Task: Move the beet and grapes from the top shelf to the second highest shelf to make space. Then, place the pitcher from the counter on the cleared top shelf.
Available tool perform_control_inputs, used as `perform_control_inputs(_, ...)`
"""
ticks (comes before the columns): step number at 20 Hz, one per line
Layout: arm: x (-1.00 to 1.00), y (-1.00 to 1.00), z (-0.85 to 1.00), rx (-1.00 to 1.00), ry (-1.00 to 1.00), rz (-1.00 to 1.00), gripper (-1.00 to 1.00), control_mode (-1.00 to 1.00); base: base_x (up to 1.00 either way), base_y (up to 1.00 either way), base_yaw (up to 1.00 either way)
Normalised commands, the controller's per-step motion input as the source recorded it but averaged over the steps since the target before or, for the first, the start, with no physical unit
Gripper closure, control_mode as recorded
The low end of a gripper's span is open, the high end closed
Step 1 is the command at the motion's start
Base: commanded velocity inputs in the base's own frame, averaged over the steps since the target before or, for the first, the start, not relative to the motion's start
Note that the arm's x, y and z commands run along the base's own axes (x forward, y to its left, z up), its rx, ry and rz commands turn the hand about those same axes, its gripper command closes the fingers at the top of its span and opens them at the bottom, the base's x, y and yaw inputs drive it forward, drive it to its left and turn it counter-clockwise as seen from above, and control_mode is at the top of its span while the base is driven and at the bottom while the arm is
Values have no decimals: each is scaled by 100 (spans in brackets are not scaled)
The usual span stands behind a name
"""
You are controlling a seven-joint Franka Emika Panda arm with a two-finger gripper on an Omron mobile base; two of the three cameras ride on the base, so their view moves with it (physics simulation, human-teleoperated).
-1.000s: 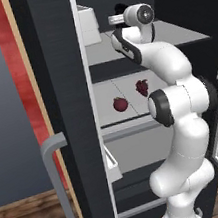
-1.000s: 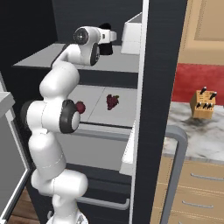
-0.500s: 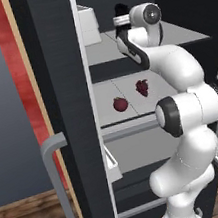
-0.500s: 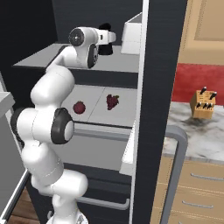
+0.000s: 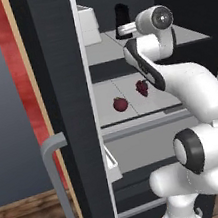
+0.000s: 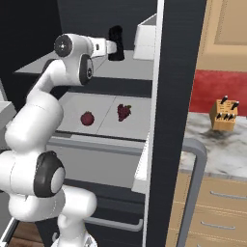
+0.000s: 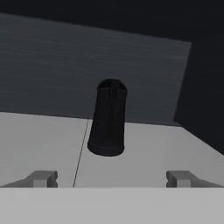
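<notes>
Fingertips [image 7: 43,178] of your tool [image 7: 111,178] stood spread wide in the hand view, with nothing between them, short of the tall slim black pitcher [image 7: 108,118]. That pitcher stood upright on the thin flat pale-grey top shelf [image 7: 39,135], apart from the tool and just right of the shelf's faint dividing line. From the left base view you could see the tool [image 5: 123,29] levelled at the pitcher [image 5: 121,14] at the shelf's [image 5: 102,51] back. One level down, the small smooth round dark-red beet [image 5: 120,104] and the bumpy maroon cluster of grapes [image 5: 142,87] lay near each other, not touching, on the pale-grey second highest shelf [image 5: 131,111]. Off to the right in the right base view, a tan knife block [image 6: 224,115] stood on the white-grey mottled marble worktop [image 6: 217,144].
</notes>
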Motion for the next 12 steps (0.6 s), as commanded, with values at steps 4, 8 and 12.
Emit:
perform_control_inputs(4,-100,24,0,-3,6,0,-100,-100,0,0,0)
perform_control_inputs(8,-100,23,0,-1,8,0,-100,-100,0,0,0)
perform_control_inputs(12,-100,19,0,0,10,0,-100,-100,0,0,0)
